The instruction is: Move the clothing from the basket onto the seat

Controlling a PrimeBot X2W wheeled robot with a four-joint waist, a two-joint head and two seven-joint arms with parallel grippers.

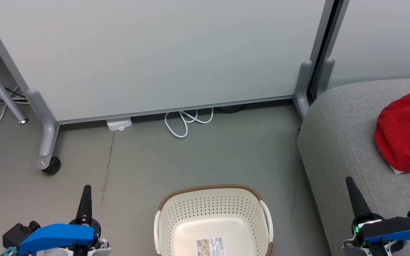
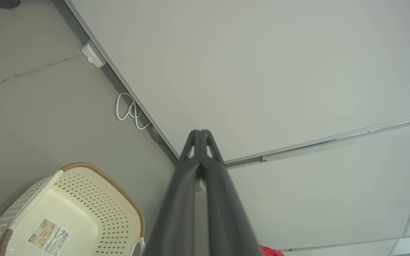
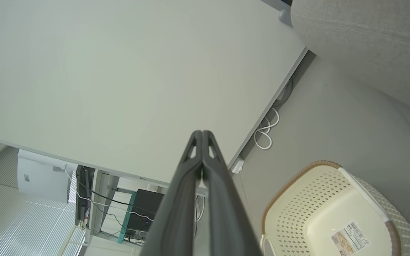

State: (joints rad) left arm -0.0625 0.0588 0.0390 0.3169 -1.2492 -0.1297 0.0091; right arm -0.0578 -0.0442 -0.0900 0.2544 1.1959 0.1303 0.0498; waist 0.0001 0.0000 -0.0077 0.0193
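Left gripper (image 1: pixel 86 189) clenched, fingers pressed flat together, grasping nothing; hangs left of basket, apart from it. Right gripper (image 1: pixel 350 182) likewise pinched shut, empty, over front edge of seat (image 1: pixel 336 142).

Laundry basket (image 1: pixel 208 187) on floor between them: cream perforated plastic, brown woven-look rim, just paper label (image 1: pixel 210 246) on smooth bottom.

Red clothing (image 1: pixel 406 131) lies bunched on seat, soft rounded heap on grey upholstery, white trim at lower edge.

Task looks done; nothing visibly left to move.
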